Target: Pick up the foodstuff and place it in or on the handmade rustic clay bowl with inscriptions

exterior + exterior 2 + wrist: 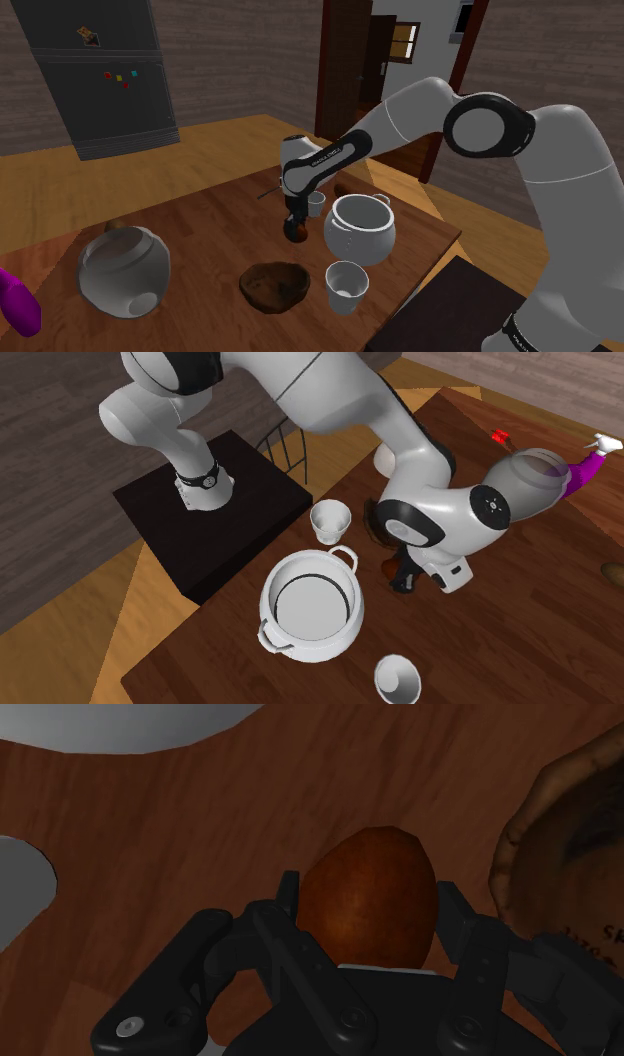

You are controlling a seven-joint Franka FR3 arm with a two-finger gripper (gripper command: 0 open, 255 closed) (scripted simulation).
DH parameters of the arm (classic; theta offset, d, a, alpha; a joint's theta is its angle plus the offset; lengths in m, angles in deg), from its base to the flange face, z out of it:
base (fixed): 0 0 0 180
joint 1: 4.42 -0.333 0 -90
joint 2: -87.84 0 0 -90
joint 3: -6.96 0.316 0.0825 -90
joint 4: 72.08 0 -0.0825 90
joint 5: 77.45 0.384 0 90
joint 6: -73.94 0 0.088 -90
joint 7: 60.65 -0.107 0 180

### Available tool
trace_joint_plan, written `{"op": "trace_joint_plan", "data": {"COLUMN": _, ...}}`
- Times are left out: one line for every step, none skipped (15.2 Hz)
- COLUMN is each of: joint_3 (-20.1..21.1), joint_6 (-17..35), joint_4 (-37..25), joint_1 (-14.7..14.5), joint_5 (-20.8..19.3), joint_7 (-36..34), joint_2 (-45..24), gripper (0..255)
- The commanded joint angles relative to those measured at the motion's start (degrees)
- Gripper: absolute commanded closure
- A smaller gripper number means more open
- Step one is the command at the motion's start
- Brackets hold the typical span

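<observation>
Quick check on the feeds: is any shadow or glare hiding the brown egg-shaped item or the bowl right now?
Wrist view: the brown egg-shaped item is evenly lit with a soft sheen and no glare; the brown bowl beside it sits dim, its lettering faint. Shoulder view: dim overall, the black gripper blends into the dark table. Second exterior view: brightest, the white pot reads clearly.

Claw [369, 907] tight around brown egg [368, 884]

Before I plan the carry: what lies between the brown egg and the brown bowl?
Nothing but bare wooden table between the brown egg and the brown bowl, per the wrist view.
</observation>
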Motion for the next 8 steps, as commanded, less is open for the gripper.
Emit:
{"op": "trace_joint_plan", "data": {"joint_3": 0.1, "joint_6": -1.0, "joint_4": 0.1, "joint_1": 0.1, "joint_5": 0.1, "joint_7": 0.0, "joint_2": 1.1, "gripper": 255}}
{"op": "trace_joint_plan", "data": {"joint_3": 0.1, "joint_6": -1.5, "joint_4": 0.1, "joint_1": 0.1, "joint_5": 0.2, "joint_7": 0.0, "joint_2": 1.6, "gripper": 255}}
{"op": "trace_joint_plan", "data": {"joint_3": 0.2, "joint_6": -2.0, "joint_4": 0.0, "joint_1": 0.1, "joint_5": 0.2, "joint_7": 0.0, "joint_2": 2.1, "gripper": 255}}
{"op": "trace_joint_plan", "data": {"joint_3": 0.2, "joint_6": -2.6, "joint_4": 0.0, "joint_1": 0.2, "joint_5": 0.3, "joint_7": 0.0, "joint_2": 2.5, "gripper": 255}}
{"op": "trace_joint_plan", "data": {"joint_3": 0.3, "joint_6": -3.1, "joint_4": -0.1, "joint_1": 0.2, "joint_5": 0.4, "joint_7": 0.1, "joint_2": 3.0, "gripper": 255}}
{"op": "trace_joint_plan", "data": {"joint_3": 0.3, "joint_6": -3.6, "joint_4": -0.1, "joint_1": 0.2, "joint_5": 0.4, "joint_7": 0.1, "joint_2": 3.5, "gripper": 255}}
{"op": "trace_joint_plan", "data": {"joint_3": 0.4, "joint_6": -4.2, "joint_4": -0.3, "joint_1": 0.3, "joint_5": 0.5, "joint_7": 0.1, "joint_2": 3.9, "gripper": 255}}
{"op": "trace_joint_plan", "data": {"joint_3": 0.4, "joint_6": -4.7, "joint_4": -0.4, "joint_1": 0.3, "joint_5": 0.5, "joint_7": 0.1, "joint_2": 4.4, "gripper": 255}}
